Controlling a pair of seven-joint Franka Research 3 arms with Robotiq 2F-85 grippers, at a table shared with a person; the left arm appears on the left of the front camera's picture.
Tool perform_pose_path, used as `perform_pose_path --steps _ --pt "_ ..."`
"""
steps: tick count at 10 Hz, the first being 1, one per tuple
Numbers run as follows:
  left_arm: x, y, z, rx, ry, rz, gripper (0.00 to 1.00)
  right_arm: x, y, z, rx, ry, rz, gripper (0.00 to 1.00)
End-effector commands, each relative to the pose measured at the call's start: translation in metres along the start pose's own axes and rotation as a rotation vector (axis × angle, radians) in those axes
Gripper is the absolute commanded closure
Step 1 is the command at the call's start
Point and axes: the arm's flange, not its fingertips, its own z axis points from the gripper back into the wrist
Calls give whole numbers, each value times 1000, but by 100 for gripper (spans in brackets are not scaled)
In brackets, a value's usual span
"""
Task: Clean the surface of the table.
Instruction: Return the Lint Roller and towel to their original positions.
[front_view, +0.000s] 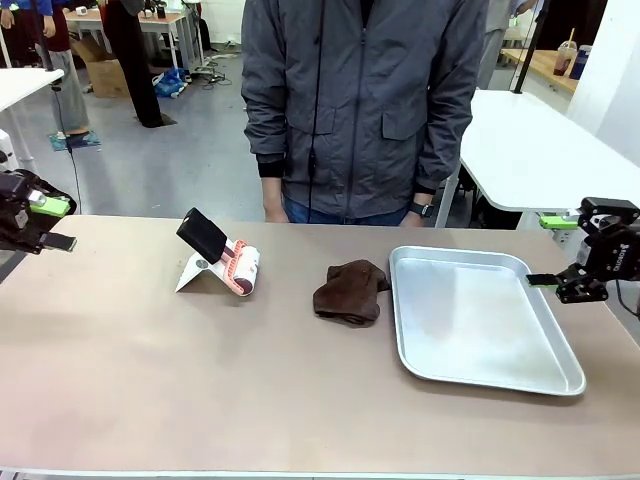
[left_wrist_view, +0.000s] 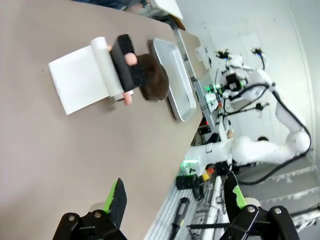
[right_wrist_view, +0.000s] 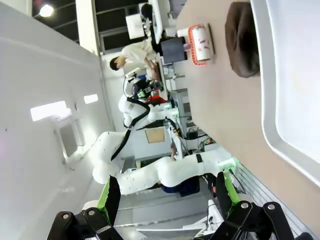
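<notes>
Waiting at opposite ends of the table (front_view: 150, 380), the left gripper (front_view: 45, 222) and the right gripper (front_view: 560, 283) both stand with jaws spread wide and nothing between them. The brown cloth (front_view: 350, 292) lies crumpled near the table's middle, touching the left edge of the metal tray (front_view: 480, 372), with a lint roller (front_view: 225, 262) further left. The cloth sits inward from the right gripper, across the tray, and looks somewhat nearer to it than to the left.

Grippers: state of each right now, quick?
Left gripper: open, holding nothing, off the table's left end.
Right gripper: open, holding nothing, beside the tray.
</notes>
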Motion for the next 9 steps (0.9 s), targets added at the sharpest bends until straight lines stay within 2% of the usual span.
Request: perform_pose_path --steps 1,9 --pt "1 1 -1 9 -22 83 0 -6 10 -6 1 41 2 0" --pt "1 1 -1 9 -22 83 0 -6 10 -6 1 41 2 0"
